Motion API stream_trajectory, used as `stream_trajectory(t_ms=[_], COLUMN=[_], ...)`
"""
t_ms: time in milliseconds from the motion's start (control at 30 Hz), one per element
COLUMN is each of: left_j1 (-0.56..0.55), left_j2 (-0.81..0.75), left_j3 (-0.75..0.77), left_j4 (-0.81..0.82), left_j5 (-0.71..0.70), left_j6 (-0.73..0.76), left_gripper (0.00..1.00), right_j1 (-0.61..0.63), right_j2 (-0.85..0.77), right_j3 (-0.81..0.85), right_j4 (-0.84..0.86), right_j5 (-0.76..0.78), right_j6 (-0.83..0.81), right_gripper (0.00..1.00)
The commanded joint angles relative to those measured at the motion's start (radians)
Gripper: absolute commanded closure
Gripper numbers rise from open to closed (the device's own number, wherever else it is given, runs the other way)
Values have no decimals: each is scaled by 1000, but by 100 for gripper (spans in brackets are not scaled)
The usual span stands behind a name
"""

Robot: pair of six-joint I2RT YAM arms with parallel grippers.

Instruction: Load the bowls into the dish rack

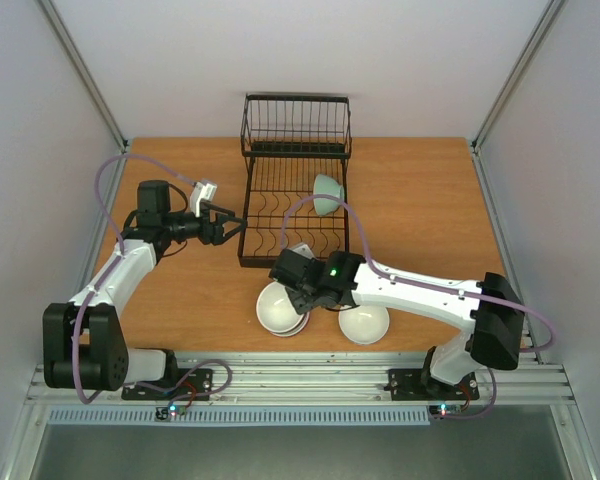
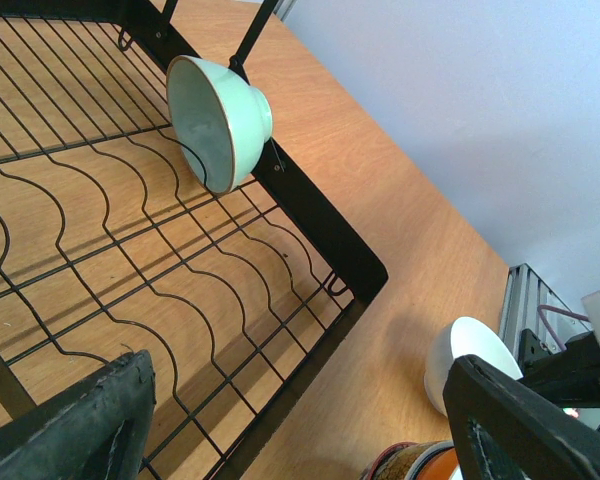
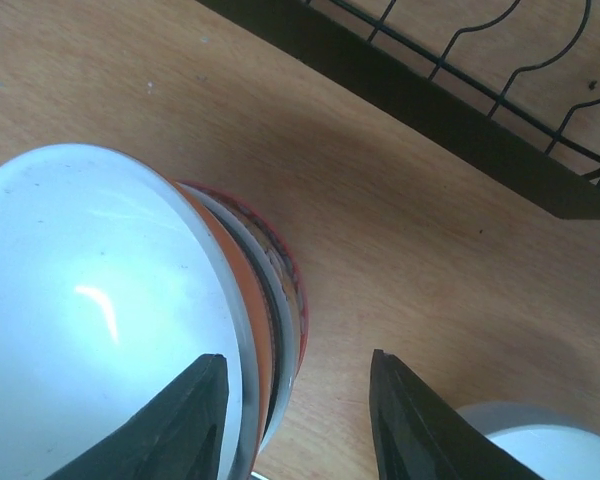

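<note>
Jaws apart on left end effector (image 2: 295,385), right end effector (image 3: 298,365).

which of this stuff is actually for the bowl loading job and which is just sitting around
For the job:
dish rack
mint-green bowl, already leaning in it
stacked bowls, white one on top
lone white bowl

Just there:
purple cables
metal rail at the near edge
Both are rig parts, not clutter.

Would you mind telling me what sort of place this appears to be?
Likely a lab robot test cell, not a kitchen: plain white walls enclose a wooden table with an aluminium mounting rail.
</note>
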Motion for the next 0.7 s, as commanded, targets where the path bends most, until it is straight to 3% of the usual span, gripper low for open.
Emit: stream_trajectory(t_ms=[0, 200, 433, 667], left_j1=[5, 5, 4, 4], left_j2=[-2, -1, -2, -6], left_j3=[30, 28, 28, 29], left_j4=[13, 13, 13, 11], left_j5=[20, 20, 20, 18], left_j6=[11, 11, 14, 14], left_gripper=[21, 21, 21, 21], right_j1=[9, 9, 9, 9], right_j2=[33, 51, 37, -25], right_j3=[20, 17, 19, 25], right_j4=[-2, 6, -1, -11], right_j5=[12, 3, 17, 50], right_j6=[8, 11, 17, 16], right_gripper=[59, 70, 98, 99])
